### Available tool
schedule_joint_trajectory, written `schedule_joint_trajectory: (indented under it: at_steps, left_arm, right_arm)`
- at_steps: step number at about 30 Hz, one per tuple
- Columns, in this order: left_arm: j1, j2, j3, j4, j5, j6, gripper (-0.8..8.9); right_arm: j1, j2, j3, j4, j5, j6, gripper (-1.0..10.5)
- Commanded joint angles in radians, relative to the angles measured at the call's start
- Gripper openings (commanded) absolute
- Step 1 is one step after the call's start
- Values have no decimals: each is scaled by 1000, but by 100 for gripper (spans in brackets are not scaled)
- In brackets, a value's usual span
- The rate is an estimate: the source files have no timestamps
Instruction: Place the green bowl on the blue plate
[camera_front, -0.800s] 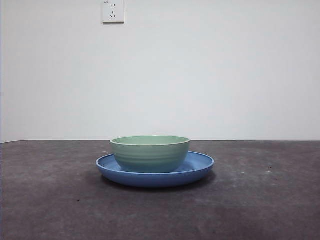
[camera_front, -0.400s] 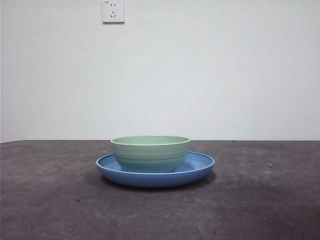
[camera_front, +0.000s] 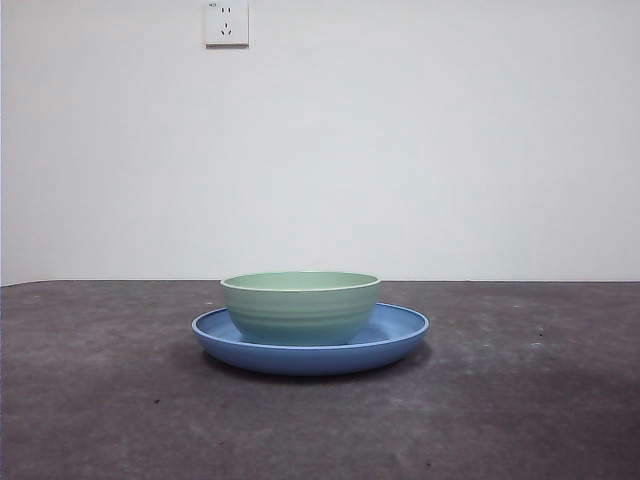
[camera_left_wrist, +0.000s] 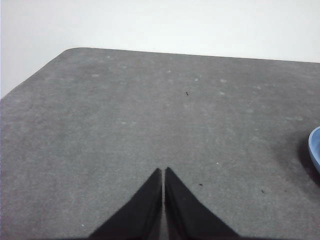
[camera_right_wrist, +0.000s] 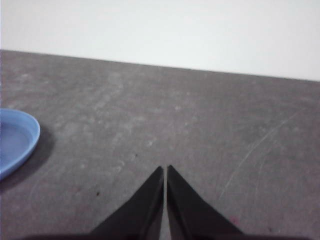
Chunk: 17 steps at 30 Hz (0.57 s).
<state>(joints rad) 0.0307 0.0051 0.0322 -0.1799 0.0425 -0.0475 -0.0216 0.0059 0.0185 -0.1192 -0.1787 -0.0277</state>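
The green bowl (camera_front: 300, 307) stands upright inside the blue plate (camera_front: 400, 335), a little left of the plate's middle, in the front view. No arm shows in that view. My left gripper (camera_left_wrist: 163, 171) is shut over bare table, with only a sliver of the blue plate (camera_left_wrist: 315, 148) at the picture's edge. My right gripper (camera_right_wrist: 165, 169) is shut too, with nothing in it, and part of the blue plate (camera_right_wrist: 17, 140) lies off to its side. The bowl is out of both wrist views.
The dark grey table (camera_front: 520, 400) stretches around the plate. A white wall stands behind it with a socket (camera_front: 226, 22) high up. The left wrist view shows the table's rounded far corner (camera_left_wrist: 70, 50).
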Motion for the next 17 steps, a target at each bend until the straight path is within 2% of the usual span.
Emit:
schedule_joint_trajectory:
  at_steps: [1, 17]
  left_arm:
    - [3, -2, -20, -7, -2, -10, 9]
    - [3, -2, -20, -7, -2, -10, 9]
  right_arm:
    - [-2, -2, -8, -29, 5, 1, 6]
    - [-1, -2, -7, -38, 23, 16, 6]
